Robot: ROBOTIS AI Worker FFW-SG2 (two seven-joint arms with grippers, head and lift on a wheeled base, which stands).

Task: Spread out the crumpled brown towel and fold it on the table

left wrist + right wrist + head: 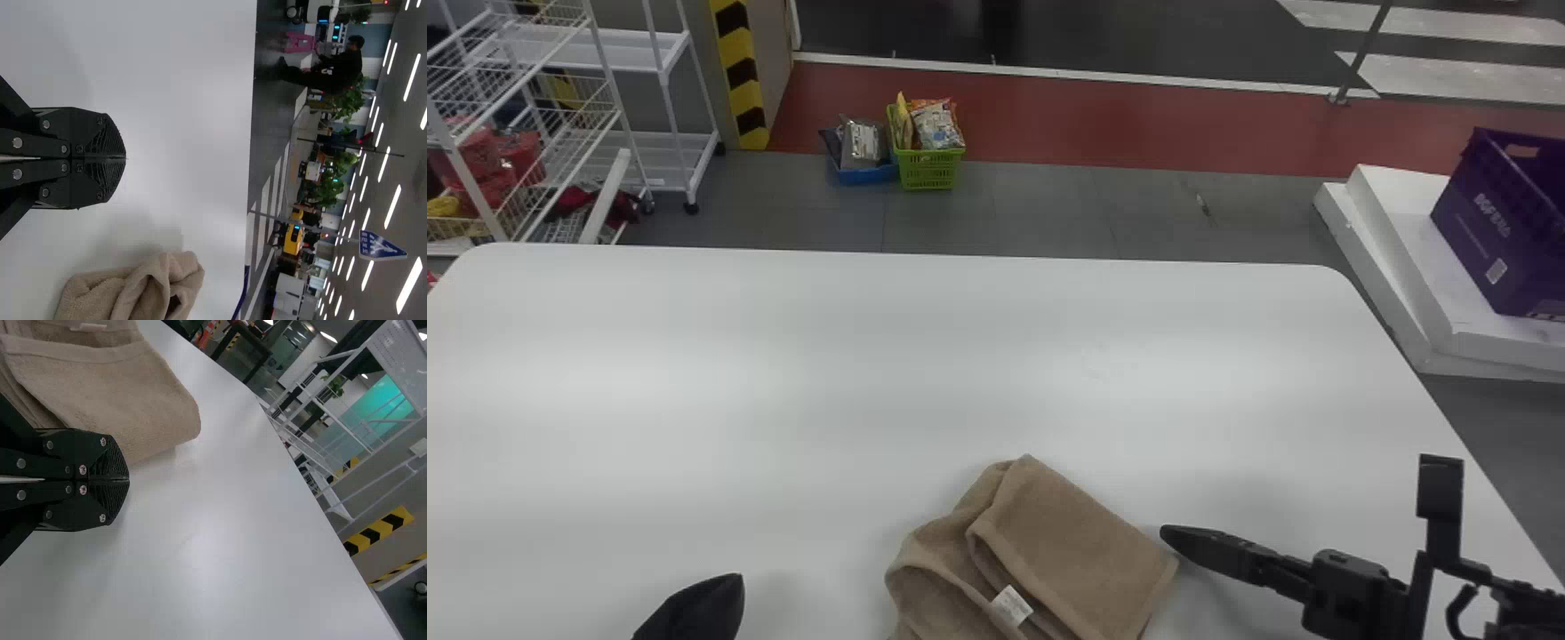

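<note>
The brown towel [1076, 542] lies bunched and partly folded over itself near the table's front edge, a white tag on its front part. My right gripper [1172, 533] is just right of the towel, fingers together and pointing at its right corner. In the right wrist view that gripper [128, 480] is shut, beside the towel [133, 393]. My left gripper [729, 587] stands over the table, left of the towel and apart from it. The left wrist view has this gripper [125, 159] shut with nothing in it, and the towel [147, 290] some way off.
The white table [827, 373] stretches out beyond the towel. Past its far edge, a green basket [929, 167] stands on the floor. A white wire rack [614, 116] is at the far left, and a purple crate [1485, 222] rests on white blocks at the right.
</note>
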